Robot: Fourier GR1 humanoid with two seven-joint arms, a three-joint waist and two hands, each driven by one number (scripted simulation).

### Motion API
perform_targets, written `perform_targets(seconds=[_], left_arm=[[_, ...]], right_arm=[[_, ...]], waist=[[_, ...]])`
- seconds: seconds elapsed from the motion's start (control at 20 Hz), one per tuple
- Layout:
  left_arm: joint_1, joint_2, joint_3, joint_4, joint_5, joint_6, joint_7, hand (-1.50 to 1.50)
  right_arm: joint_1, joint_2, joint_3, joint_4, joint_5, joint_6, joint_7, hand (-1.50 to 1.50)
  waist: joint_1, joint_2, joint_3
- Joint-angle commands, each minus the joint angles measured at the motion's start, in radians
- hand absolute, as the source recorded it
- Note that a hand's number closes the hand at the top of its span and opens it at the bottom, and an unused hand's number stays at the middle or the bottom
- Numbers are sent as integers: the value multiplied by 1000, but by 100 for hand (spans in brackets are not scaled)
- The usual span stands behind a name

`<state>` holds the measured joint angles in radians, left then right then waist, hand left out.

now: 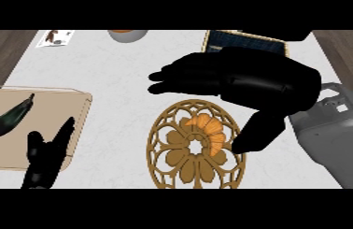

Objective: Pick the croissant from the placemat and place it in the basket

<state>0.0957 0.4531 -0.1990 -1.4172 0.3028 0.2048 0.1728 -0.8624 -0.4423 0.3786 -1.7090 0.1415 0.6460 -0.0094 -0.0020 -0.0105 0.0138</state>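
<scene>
- Right hand (269, 83): open, fingers stretched out flat, thumb pointing down; holds nothing.
- Croissant (207, 129): below the right hand's fingers, just beside its thumb tip, lying on the placemat.
- Placemat (160, 134): round, openwork, under the right hand.
- Basket (248, 42): just beyond the right hand's back, partly hidden.
- Left hand (45, 158): open, fingers up, resting at the lower edge over a tan board (66, 102).

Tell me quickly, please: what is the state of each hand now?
Left hand: open, fingers up, lower left, holding nothing.
Right hand: open over the golden-brown crescent croissant on the round wooden lattice placemat, holding nothing.
</scene>
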Motion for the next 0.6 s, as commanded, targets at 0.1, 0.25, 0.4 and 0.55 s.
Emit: perform_targets(seconds=[0.1,0.25,0.4,0.55], left_arm=[[16,-49,-44,49,-4,-20,20,0],[28,-61,-28,51,7,-28,-3,0],[14,-41,-24,-12,14,-29,71,0],[-15,-77,-50,5,-32,9,80,0]], right_arm=[[-166,-188,-60,67,-66,282,1,-150],[-211,-240,-38,95,-51,385,-18,-150],[-229,-260,-16,128,-11,434,-47,-150],[-267,-283,-14,164,41,432,-116,-150]], waist=[[0,11,-16],[9,13,-16],[15,13,-14],[19,18,-14]])
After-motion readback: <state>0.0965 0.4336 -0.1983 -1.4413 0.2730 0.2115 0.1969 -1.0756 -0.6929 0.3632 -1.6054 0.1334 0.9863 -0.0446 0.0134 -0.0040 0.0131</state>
